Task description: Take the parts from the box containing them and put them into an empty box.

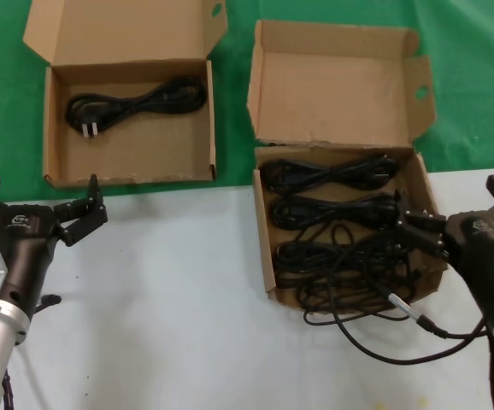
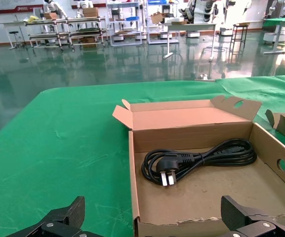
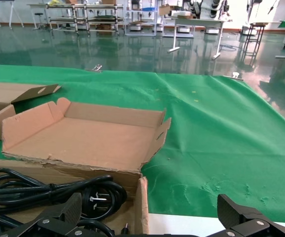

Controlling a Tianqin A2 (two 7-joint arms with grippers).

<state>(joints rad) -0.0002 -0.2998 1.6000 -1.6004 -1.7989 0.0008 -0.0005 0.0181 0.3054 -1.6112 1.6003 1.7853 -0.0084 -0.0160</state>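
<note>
Winged box (image 1: 420,184) holds several cords (image 1: 328,173), one trailing onto the white surface (image 1: 187,290). Flat-lid box (image 1: 55,128) holds one cord (image 1: 136,102). Right end effector (image 1: 418,229) released at the winged box's right wall; left end effector (image 1: 38,207) released, high before the flat-lid box

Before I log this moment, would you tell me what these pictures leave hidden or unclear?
- How many cords lie in the right box: head view, the lower bundles tangle together, and the right gripper covers that corner.
- Right wrist view: the bottom edge cuts off most of that box; only the topmost cord and part of the next one show.
- Left wrist view: the near wall of the left box is cut off, and only the fingertips of the left gripper show.
</note>
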